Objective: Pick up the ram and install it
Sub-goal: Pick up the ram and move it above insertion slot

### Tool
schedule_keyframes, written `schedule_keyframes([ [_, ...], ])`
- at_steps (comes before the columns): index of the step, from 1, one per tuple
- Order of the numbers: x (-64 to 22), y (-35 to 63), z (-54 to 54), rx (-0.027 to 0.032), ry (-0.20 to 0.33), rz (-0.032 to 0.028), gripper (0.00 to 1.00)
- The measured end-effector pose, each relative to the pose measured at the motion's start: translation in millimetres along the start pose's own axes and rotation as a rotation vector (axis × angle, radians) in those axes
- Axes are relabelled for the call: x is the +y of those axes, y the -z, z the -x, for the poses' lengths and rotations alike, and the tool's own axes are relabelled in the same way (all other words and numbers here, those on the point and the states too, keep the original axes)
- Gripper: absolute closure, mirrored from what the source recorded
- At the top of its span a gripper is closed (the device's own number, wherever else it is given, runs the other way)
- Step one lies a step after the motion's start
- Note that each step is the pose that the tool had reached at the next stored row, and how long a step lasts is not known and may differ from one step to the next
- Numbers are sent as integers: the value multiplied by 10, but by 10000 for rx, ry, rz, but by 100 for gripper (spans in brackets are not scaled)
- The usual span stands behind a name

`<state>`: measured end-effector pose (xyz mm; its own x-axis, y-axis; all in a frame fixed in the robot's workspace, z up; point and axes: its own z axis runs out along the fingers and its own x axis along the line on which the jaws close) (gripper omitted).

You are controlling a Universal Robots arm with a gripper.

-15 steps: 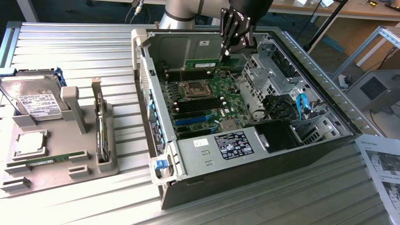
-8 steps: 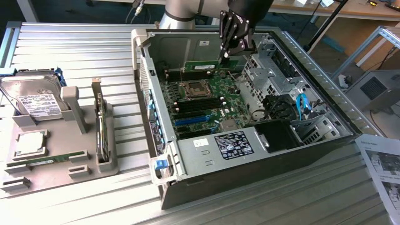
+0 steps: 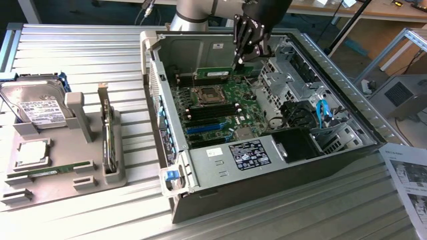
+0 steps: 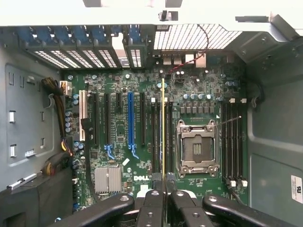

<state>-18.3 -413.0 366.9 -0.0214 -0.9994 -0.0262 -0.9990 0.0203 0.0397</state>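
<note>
Tool (image 3: 242, 59): clamped narrow on the ram's (image 3: 217, 72) top edge.
Ram: hangs edge-down inside the open case (image 3: 333, 85), over the memory slots (image 4: 155, 137) beside the processor socket (image 4: 197, 147).
Risk: a slight tilt or offset would probably jam it on a slot wall or twist it in the grip.

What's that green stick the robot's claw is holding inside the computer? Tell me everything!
It's a ram stick, a long, thin green circuit board. The gripper is shut on its top edge, holding it on edge inside the open computer case, above the motherboard. Seen from the wrist, it is a thin line running along the black memory slots beside the empty processor socket. It is not touching a slot.
</note>
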Motion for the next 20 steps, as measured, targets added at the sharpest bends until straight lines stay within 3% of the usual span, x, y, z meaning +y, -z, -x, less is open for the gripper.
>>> schedule_keyframes([
  [7, -5, -138, -3, -1, -6, 1, 88],
  [20, -10, -258, -6, 1, -13, 1, 88],
])
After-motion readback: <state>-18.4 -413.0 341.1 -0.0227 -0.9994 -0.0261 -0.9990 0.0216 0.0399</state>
